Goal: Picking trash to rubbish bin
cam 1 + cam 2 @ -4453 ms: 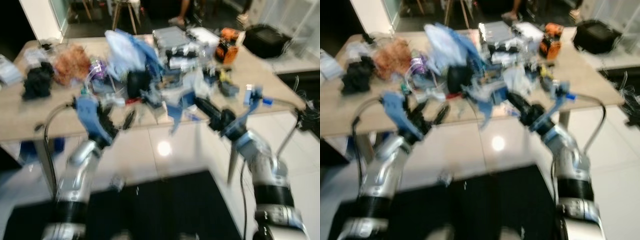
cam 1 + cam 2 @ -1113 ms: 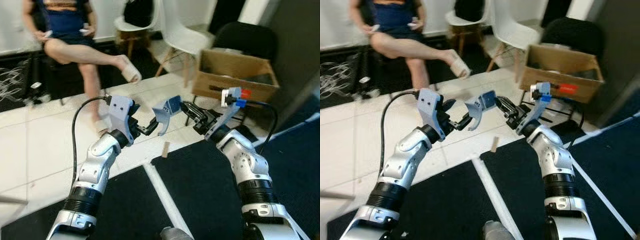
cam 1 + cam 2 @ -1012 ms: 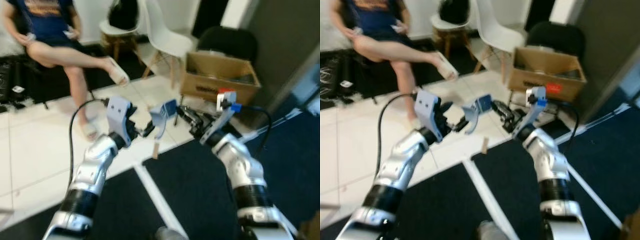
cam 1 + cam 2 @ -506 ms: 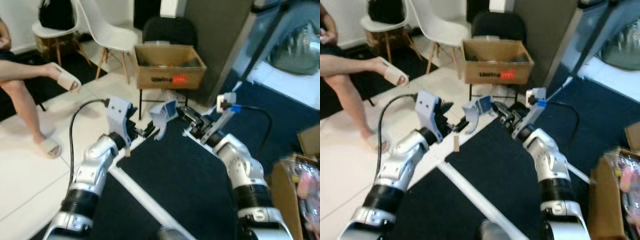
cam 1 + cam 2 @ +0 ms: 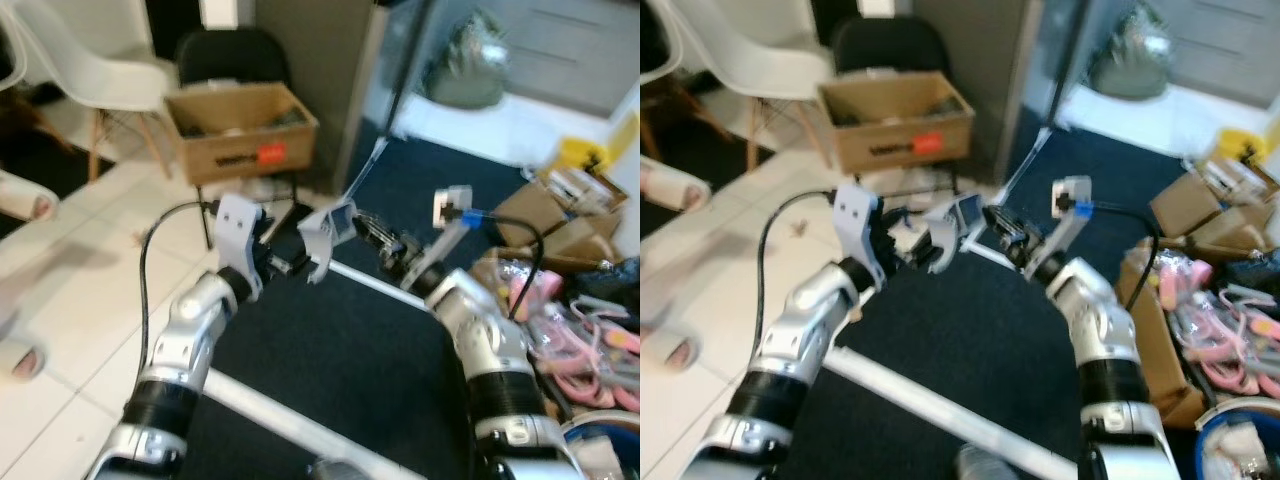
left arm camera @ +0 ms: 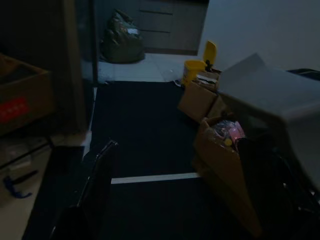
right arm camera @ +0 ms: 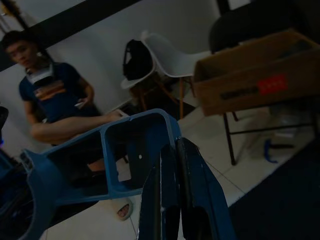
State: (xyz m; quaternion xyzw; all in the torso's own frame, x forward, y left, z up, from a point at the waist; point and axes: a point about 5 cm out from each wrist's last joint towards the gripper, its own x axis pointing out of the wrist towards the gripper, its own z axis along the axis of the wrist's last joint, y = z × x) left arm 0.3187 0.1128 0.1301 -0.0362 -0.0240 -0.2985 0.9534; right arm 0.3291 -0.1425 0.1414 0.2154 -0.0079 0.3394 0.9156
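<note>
Right tool [image 5: 362,226] pinches the blue tray [image 5: 322,240] w/ fingers closed; left tool [image 5: 285,262] is just beside it, grip unclear.

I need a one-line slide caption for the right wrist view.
Right gripper, jaws shut on a blue plastic part, before a seated person.

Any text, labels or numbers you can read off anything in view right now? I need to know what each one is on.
None can be read.
Cardboard box on the black chair: a dark printed line and a red label, both too blurred to read.
Person's shirt in the right wrist view: a line of print, too dark and small to read.
</note>
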